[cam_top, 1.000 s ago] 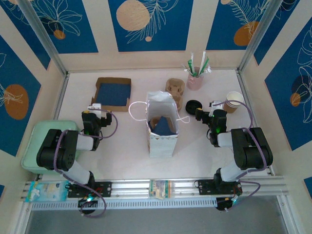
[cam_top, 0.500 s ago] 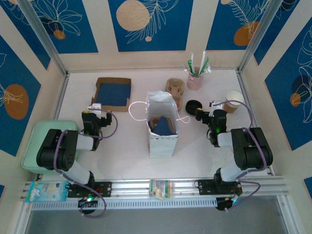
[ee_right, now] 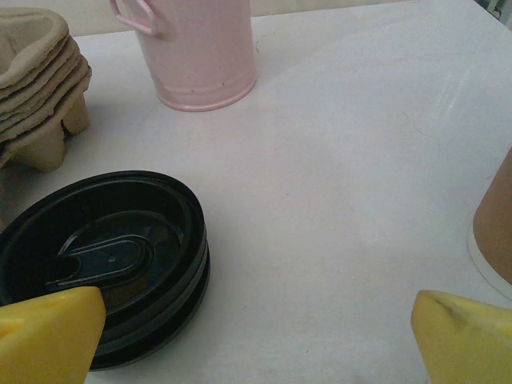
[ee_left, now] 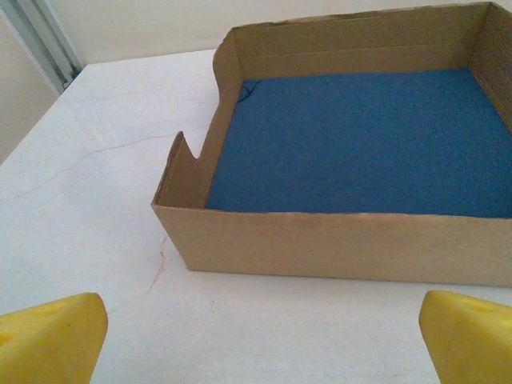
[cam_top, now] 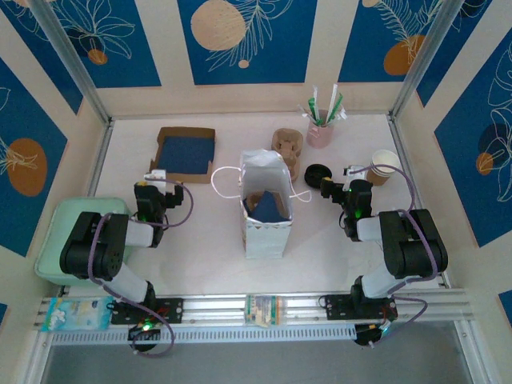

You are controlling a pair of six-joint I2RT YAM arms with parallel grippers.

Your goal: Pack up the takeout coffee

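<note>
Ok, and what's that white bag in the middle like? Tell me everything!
The white paper bag stands upright on the pale table, in the middle between the two arms, with nothing but the table touching it. Its mouth is open at the top, and something dark blue shows inside. Thin white cord handles loop out to both sides. The paper looks a bit crinkled. Low on its near face are small markings, too tiny to read.

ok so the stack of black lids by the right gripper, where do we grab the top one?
Its outer rim, from straight above with the right gripper, fingers on opposite edges. The black lid stack lies flat, and the lids are thin, round and nested, so a sideways approach would probably shove the stack or catch several.
</note>
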